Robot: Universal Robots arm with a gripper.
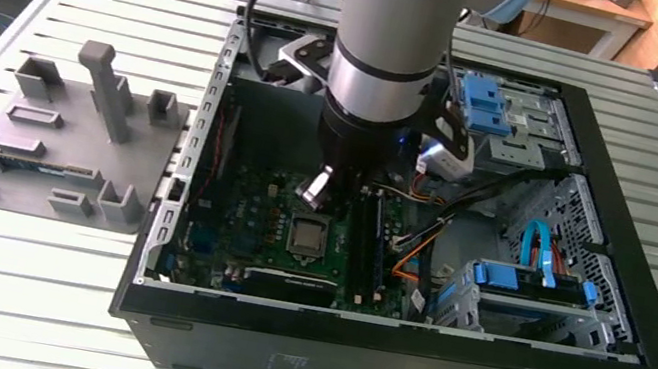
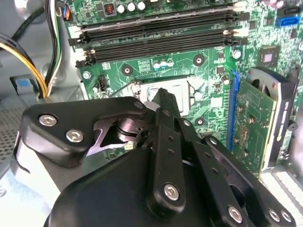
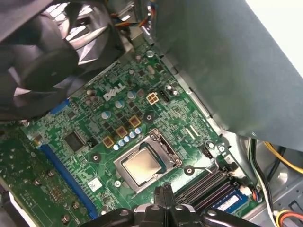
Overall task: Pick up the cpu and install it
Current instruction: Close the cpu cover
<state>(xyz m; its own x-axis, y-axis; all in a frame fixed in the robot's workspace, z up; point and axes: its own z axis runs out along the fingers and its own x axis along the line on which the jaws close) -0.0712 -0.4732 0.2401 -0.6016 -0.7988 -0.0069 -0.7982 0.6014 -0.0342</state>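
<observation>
- The cpu (image 1: 309, 235) lies flat in its socket at the middle of the green motherboard (image 1: 248, 221) in the exterior view. The board sits inside an open black computer case (image 1: 408, 351) lying on a slatted metal table (image 1: 13, 291).
- The arm (image 1: 388, 43), a smooth grey tube, drops almost straight down into the case. Its gripper (image 1: 316, 189) hangs right above the cpu.
- A grey moulded fixture (image 1: 64, 148) with upright posts lies on the table, on the exterior view's left of the case.
- In the first wrist view the cpu (image 3: 142, 165) is a dull silver square with softened corners, seated inside a silver metal socket frame (image 3: 168, 149).
- The gripper (image 3: 164, 191) is black there, its fingertips pinched together with nothing between them and apart from the chip.
- White lettering (image 3: 113, 93) is printed on the board near small gold-topped squares (image 3: 122, 131). A black fan (image 3: 42, 56) looms beside them.
- In the second wrist view the gripper (image 2: 164, 97) shows as a black jointed linkage studded with silver screw heads (image 2: 171, 190), its tip over the socket.
- Long black memory slots (image 2: 156, 35) run across the board. A green expansion card (image 2: 253, 120) stands on edge, and yellow cables (image 2: 28, 61) curve past.
</observation>
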